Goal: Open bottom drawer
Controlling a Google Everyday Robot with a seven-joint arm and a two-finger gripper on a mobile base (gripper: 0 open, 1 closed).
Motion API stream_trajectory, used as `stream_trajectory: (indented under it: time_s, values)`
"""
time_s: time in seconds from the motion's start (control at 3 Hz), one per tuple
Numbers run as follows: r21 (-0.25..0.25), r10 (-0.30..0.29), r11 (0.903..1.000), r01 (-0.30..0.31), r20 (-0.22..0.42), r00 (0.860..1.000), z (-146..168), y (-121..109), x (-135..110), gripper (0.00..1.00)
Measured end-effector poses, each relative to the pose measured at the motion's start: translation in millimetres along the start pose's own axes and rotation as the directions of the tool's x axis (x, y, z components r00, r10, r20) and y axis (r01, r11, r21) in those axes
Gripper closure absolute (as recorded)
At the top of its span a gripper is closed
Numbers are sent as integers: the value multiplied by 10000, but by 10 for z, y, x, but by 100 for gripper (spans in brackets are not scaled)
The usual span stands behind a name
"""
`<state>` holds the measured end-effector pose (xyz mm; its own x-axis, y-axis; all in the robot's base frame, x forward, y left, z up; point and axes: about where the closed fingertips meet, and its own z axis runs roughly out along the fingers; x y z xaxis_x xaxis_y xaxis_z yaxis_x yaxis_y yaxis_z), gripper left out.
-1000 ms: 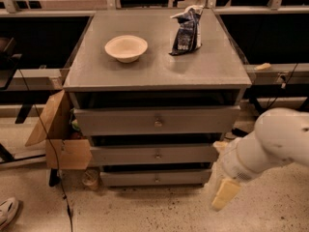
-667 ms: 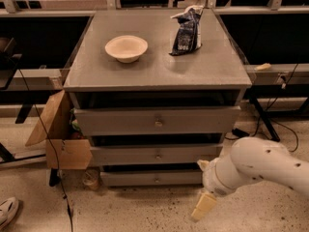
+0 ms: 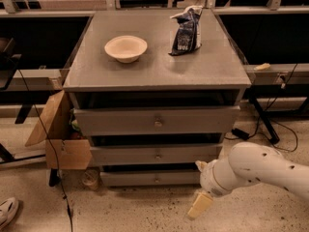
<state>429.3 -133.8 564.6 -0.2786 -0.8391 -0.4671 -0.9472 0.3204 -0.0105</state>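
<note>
Bottom drawer (image 3: 149, 179) sits lowest in the grey cabinet, just above the speckled floor (image 3: 145, 211). Its slim front faces the camera and its long axis runs left to right, level with the floor. A small round knob (image 3: 156, 180) marks its centre.

Nearest the camera, the gripper (image 3: 199, 185) hangs low at the drawer's right end, close to the front's right corner but off to the side of the knob. Its two cream fingers (image 3: 199, 205) are spread apart with nothing between them. The white arm (image 3: 260, 170) comes in from the right edge. At the near left corner of the floor lies a white shoe (image 3: 7, 211).

Above the bottom drawer come the middle drawer (image 3: 154, 154) and the tallest top drawer (image 3: 157, 121), each with a dark gap over it. A cardboard box (image 3: 63, 144) leans against the cabinet's left side (one flap raised). Black cables (image 3: 270, 124) trail over the floor on the right.

On the cabinet top (image 3: 159, 76) a pale bowl (image 3: 125, 48) stands to the left and a dark crumpled bag (image 3: 186, 30) to the right, well apart. Behind run dark benches with metal legs.
</note>
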Motion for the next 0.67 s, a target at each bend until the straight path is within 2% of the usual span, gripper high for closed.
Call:
stream_trajectory:
  time_s: [0.33,0.67]
  values:
    - [126,58,9999,-56,-129,9999,38,-4,-26,0]
    - [500,53,9987,-51,-43,10000,261,-169,22,0]
